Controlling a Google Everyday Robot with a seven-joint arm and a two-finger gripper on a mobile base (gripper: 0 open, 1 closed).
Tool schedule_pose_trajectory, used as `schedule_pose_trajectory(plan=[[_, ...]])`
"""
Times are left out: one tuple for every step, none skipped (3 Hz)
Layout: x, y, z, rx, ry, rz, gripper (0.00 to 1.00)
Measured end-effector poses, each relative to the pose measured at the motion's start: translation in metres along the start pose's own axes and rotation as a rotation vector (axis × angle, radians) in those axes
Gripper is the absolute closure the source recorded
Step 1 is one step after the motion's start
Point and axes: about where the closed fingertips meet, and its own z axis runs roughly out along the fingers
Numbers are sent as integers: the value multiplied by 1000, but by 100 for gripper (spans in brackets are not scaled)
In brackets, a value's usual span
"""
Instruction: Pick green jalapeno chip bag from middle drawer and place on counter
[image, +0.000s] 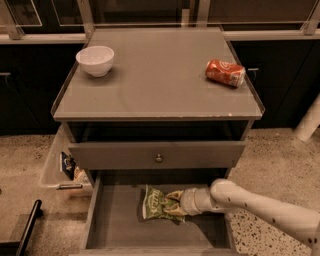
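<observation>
One green jalapeno chip bag between jaws; inside middle drawer

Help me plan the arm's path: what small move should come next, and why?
Probably a short lift, once the hold is sure. The gripper sits in the open drawer at the right edge of the chip bag, which lies on the drawer floor. The counter is above, so the bag must first rise clear.
</observation>
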Motion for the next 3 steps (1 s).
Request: schedule_pose_trajectory(plan=[[-26, 9, -38, 14, -19, -29, 100], [-56, 15, -89, 46, -42, -73, 100], [-85, 16, -140, 78, -59, -124, 100]])
